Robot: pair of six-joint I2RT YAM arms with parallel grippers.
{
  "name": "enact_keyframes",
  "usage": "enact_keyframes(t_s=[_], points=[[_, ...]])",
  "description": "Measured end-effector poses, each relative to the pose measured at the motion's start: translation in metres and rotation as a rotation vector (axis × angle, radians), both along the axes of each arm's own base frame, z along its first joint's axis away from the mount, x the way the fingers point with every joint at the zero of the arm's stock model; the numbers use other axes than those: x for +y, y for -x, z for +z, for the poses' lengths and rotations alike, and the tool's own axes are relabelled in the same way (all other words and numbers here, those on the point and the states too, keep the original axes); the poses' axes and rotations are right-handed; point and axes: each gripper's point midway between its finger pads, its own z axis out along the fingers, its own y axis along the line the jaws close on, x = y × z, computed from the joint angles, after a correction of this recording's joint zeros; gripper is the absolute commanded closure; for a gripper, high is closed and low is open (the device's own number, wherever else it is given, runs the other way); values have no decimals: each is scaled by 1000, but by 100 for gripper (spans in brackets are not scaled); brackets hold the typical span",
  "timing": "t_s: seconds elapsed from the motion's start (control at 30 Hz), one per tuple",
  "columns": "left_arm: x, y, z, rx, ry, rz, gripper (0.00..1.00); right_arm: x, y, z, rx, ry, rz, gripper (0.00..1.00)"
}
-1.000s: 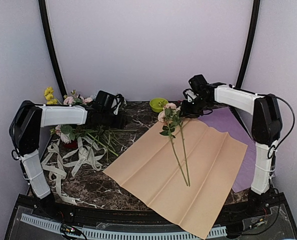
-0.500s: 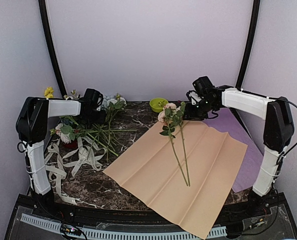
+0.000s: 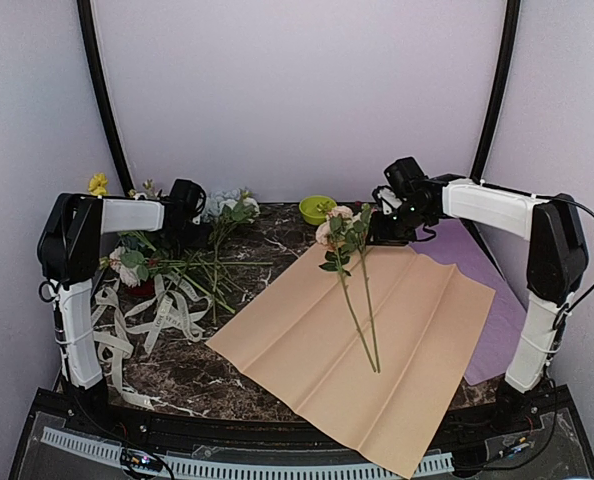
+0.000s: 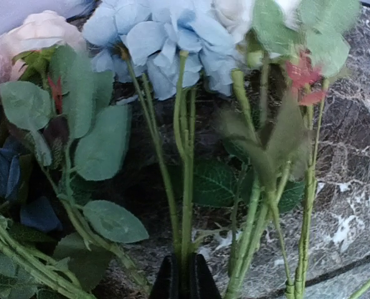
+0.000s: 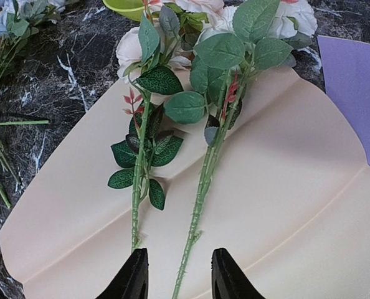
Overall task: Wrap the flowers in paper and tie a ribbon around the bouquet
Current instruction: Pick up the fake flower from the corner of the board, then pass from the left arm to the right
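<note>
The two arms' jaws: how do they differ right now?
The left jaws are shut on a blue-flowered stem; the right jaws stand open, gripping nothing. The left jaws sit over the marble table, the right jaws over two pale roses lying on the peach paper. Both pairs are black.

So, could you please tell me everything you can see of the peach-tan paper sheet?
The peach-tan sheet is large, matte paper, roughly rectangular, with soft lengthwise creases. It lies flat and diagonal on the dark marble table, its near corner overhanging the front edge and its right corner lying over the purple sheet. Two long-stemmed pale roses rest on it, blooms past its far edge. The right gripper hangs open above that edge; contact cannot be told.
</note>
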Motion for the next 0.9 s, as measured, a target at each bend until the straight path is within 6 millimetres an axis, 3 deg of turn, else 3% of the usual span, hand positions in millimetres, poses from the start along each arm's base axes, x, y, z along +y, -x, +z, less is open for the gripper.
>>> enact_keyframes(t_s=[0.17, 0.3, 0.43, 0.63, 0.7, 0.77, 0.9], points=[[0, 0, 5, -10, 8, 4, 100, 1, 0, 0, -2, 3, 3, 65], [3, 6, 27, -54, 18, 18, 100, 0, 0, 0, -4, 7, 3, 65], [8, 16, 78, -185, 46, 24, 100, -1, 0, 1, -8, 11, 3, 65], [7, 48, 189, -522, 142, -32, 100, 0, 3, 12, -37, 0, 13, 65], [-5, 65, 221, -634, 184, -96, 100, 8, 8, 26, -73, -34, 44, 64], [-31, 85, 247, -738, 242, -203, 100, 25, 13, 46, -132, -90, 100, 63], [-115, 136, 280, -870, 437, -519, 100, 95, 47, 110, -303, -304, 325, 53]])
